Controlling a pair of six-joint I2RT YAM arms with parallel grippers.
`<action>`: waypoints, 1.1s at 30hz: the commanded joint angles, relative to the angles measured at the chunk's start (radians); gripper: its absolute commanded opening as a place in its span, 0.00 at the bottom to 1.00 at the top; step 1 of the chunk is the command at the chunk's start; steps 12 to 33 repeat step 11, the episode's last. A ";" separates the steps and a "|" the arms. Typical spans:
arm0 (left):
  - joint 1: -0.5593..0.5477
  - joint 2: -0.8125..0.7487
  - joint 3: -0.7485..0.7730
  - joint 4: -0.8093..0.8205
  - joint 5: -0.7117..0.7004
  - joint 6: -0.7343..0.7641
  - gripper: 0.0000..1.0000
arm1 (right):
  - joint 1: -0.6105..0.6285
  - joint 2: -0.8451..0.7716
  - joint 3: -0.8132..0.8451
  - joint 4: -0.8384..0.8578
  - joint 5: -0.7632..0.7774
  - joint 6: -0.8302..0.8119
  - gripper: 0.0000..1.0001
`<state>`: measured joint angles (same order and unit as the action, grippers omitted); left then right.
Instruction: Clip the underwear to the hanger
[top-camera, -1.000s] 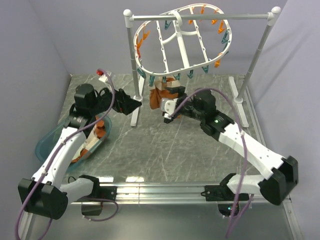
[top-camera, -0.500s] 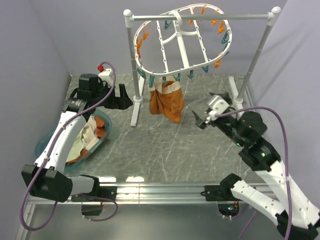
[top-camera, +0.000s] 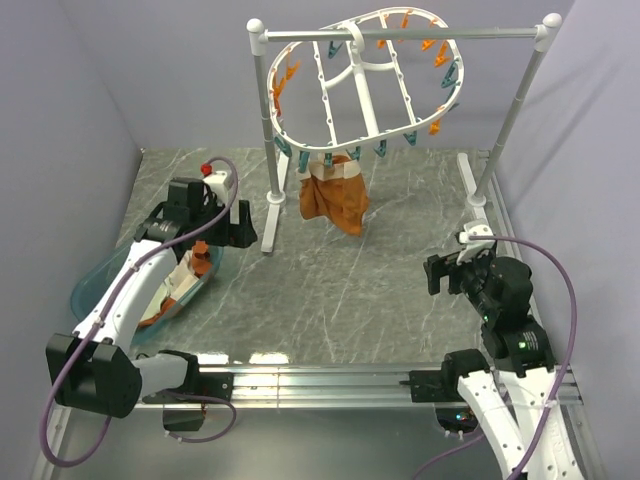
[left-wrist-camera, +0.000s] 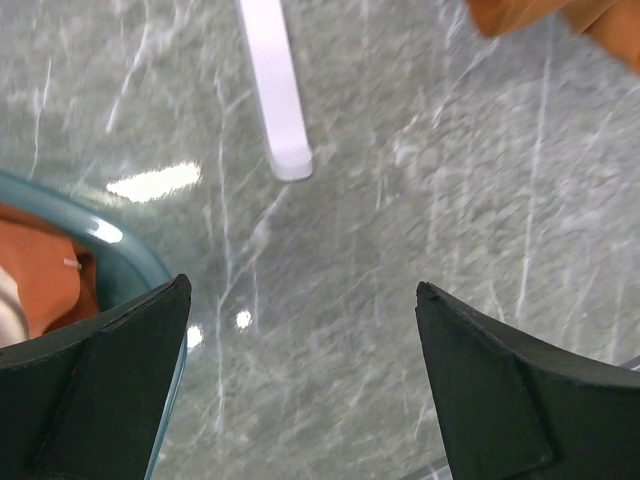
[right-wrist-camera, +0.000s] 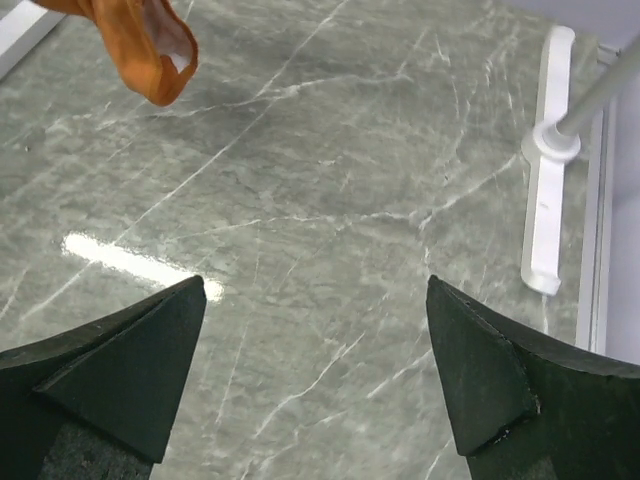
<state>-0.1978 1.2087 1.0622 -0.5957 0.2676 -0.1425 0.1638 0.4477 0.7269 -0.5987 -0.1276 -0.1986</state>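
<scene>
The underwear (top-camera: 333, 197) hangs under the near rim of the hanger (top-camera: 362, 80), seemingly held there by the pins (top-camera: 325, 158). Its long axis drops straight down from that rim and its lower hem is free above the tabletop (top-camera: 340, 290). The left arm (top-camera: 130, 285) sits below and left of the hanger, the right arm (top-camera: 500, 300) below and further off to its right, so we judge the left the nearer of the two. From either arm's jaws the underwear lies up and away towards the hanger. Both pairs of jaws are spread wide and hold nothing. We find no brand, label or writing that we can read.
</scene>
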 joint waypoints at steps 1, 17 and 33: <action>0.001 -0.060 -0.025 0.051 -0.048 0.026 0.99 | -0.047 -0.050 -0.012 0.016 -0.063 0.090 0.98; 0.018 -0.112 -0.047 0.047 -0.038 0.034 1.00 | -0.104 -0.102 -0.026 0.036 -0.090 0.145 0.98; 0.018 -0.112 -0.047 0.047 -0.038 0.034 1.00 | -0.104 -0.102 -0.026 0.036 -0.090 0.145 0.98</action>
